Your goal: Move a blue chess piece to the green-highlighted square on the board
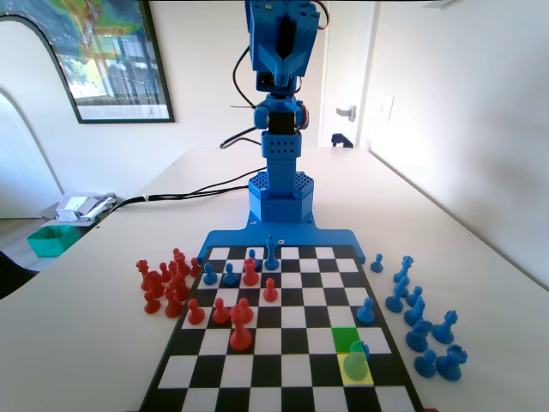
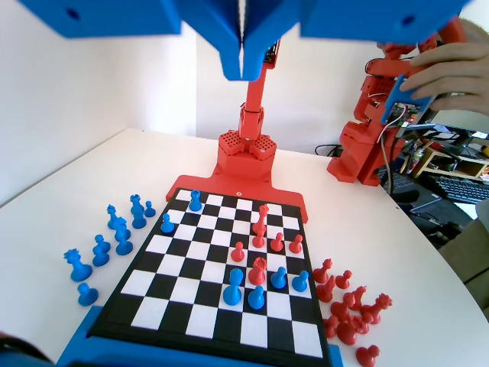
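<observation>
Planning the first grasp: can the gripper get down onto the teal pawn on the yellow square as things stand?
Probably yes. The gripper hangs high with its fingers together, holding nothing. The teal pawn stands alone on the yellow square at the board's far end from the arm, no close neighbours. Reach looks long.

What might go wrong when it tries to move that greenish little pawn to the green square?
1. The blue chess piece stands on the yellow square at the board's near end in the fixed view, far from the raised arm; a long reach may land off-centre and tip it.
2. The green-highlighted square touches the pawn's square, so a small slip could leave it straddling the line.
3. The tool looks shut in the wrist view; it must open first or it will knock the pawn.
</observation>
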